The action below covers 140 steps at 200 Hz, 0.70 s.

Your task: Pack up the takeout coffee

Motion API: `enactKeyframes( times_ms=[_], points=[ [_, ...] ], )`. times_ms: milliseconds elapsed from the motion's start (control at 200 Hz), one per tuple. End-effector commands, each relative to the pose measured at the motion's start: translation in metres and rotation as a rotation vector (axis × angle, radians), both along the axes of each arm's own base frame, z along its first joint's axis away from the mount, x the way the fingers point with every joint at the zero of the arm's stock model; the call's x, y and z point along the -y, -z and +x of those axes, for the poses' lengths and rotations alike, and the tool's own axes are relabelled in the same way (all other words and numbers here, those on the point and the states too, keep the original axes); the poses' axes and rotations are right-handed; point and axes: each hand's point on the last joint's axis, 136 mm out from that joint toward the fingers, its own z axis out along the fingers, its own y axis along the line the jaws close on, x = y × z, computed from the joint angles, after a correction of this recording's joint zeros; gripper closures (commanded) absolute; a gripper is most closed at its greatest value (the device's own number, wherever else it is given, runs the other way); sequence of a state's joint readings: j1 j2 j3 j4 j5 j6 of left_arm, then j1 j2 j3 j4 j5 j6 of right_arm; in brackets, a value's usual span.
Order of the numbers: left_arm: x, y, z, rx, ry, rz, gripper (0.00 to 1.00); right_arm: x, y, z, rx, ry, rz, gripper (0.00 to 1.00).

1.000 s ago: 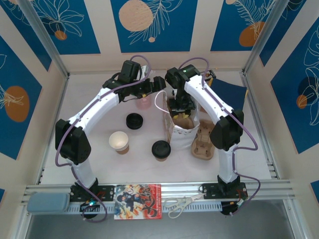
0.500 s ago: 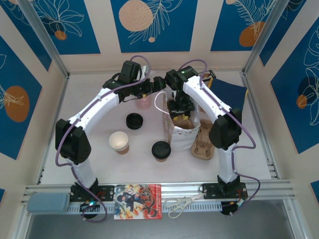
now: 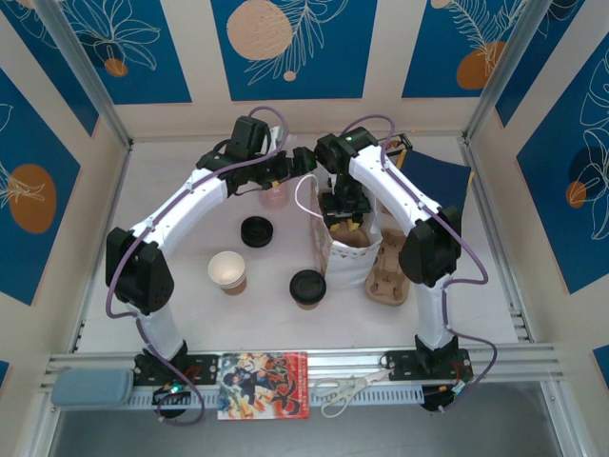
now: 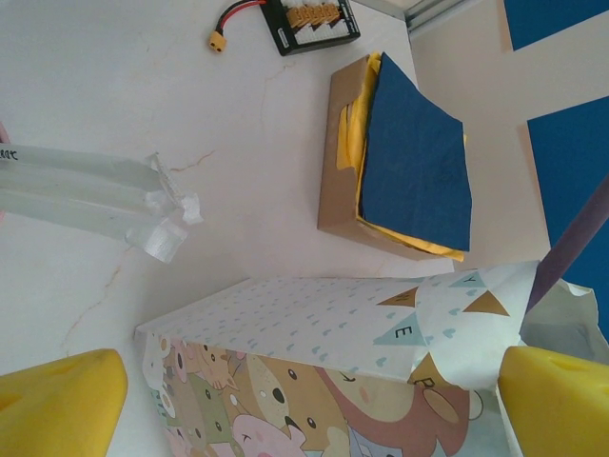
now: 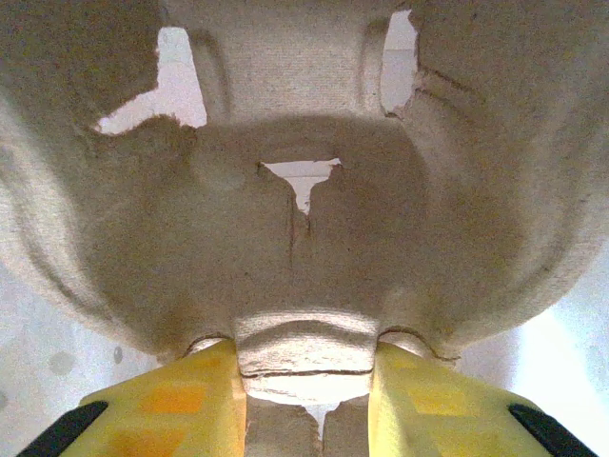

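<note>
The takeout coffee [image 3: 226,270] — a kraft-brown cup, cream inside, open-topped — stands on the worktop [image 3: 190,228], left of centre. Left fingers [image 4: 59,405] gape wide, empty; right fingers [image 5: 171,405] pinch a pulp cup carrier [image 5: 304,219].

I see the takeout coffee [image 3: 226,270] standing upright on the counter [image 3: 257,319], on its left half and toward the near edge. It is a small round paper cup, kraft-brown outside and pale cream inside with a white rim. Its mouth is open and has no lid. No hand touches it.
</note>
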State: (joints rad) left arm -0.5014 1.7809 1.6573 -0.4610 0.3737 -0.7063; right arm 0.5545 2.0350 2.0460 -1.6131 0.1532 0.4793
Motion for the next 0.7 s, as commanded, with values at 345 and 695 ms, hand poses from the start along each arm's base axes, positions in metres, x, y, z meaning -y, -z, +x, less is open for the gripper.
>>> enactKeyframes(
  times_ms=[345, 695],
  points=[
    [0.0053, -0.0196, -0.0069, 0.036, 0.027, -0.040, 0.00, 0.0183, 0.0027, -0.0358, -0.192, 0.000, -0.077, 0.66],
    [0.0060, -0.0204, -0.0082, 0.040, 0.030, -0.041, 0.00, 0.0194, 0.0039, -0.0370, -0.199, -0.003, -0.081, 0.66]
  ],
)
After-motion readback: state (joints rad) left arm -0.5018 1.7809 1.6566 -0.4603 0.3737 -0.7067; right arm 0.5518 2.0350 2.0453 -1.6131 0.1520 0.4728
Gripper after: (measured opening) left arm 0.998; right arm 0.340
